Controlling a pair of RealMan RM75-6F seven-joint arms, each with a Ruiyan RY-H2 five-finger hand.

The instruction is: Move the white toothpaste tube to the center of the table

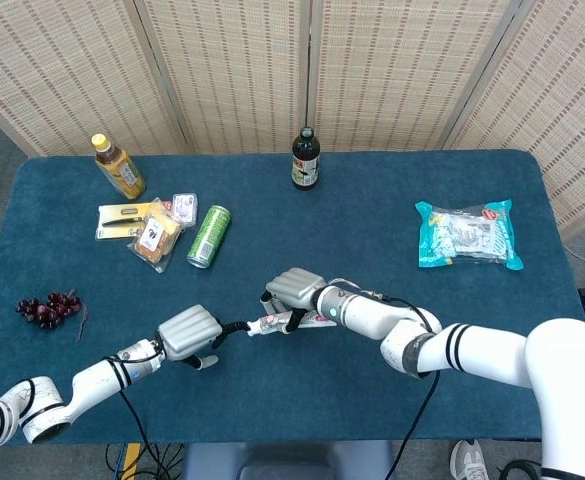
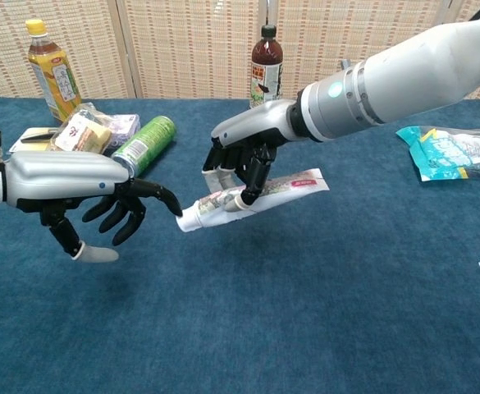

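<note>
The white toothpaste tube (image 2: pixel 293 185) (image 1: pixel 270 323) is lifted off the blue table (image 1: pixel 372 250), tilted with its cap end low and to the left. My right hand (image 2: pixel 241 158) (image 1: pixel 294 289) grips it from above near the cap end. My left hand (image 2: pixel 84 193) (image 1: pixel 187 333) hovers just to the left, fingers spread and empty, one fingertip reaching close to the tube's cap.
A dark bottle (image 1: pixel 305 158) stands at the back centre. A green can (image 1: pixel 209 236), snack packets (image 1: pixel 150 228) and a yellow-capped bottle (image 1: pixel 118 167) lie back left. Grapes (image 1: pixel 48 307) sit at the left edge, a teal bag (image 1: pixel 469 234) at the right.
</note>
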